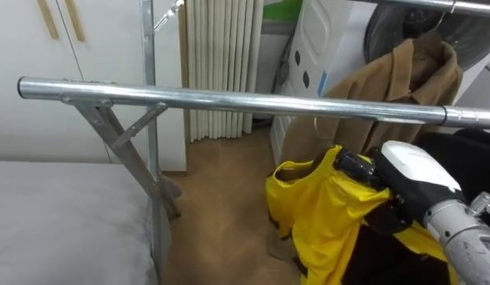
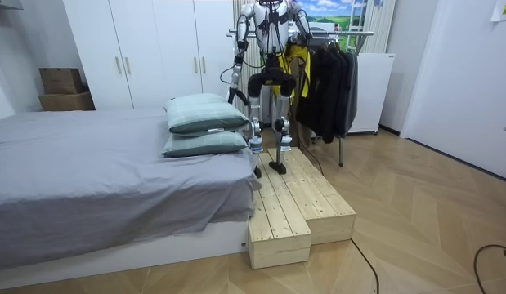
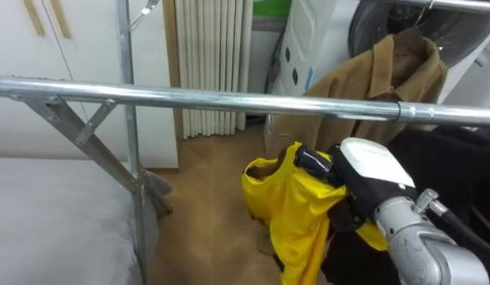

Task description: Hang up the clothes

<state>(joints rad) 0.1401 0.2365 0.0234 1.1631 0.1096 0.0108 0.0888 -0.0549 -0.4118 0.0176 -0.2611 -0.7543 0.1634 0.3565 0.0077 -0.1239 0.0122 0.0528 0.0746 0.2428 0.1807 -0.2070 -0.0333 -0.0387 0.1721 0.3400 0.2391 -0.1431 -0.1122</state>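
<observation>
Right hand (image 1: 413, 179) held yellow garment (image 1: 324, 222) just below rail (image 1: 229, 100)
Fingers were curled into the cloth; it probably needed lifting squarely over the rail

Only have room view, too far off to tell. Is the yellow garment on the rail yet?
Observer: No. In the eye views the yellow garment hangs from the right hand, below the rail.
Operator: Room on the rail?
Observer: Yes, the stretch to the robot's left of the garment is bare.
Operator: Anything behind it?
Observer: A brown coat hangs beyond the rail, on the robot's right.
</observation>
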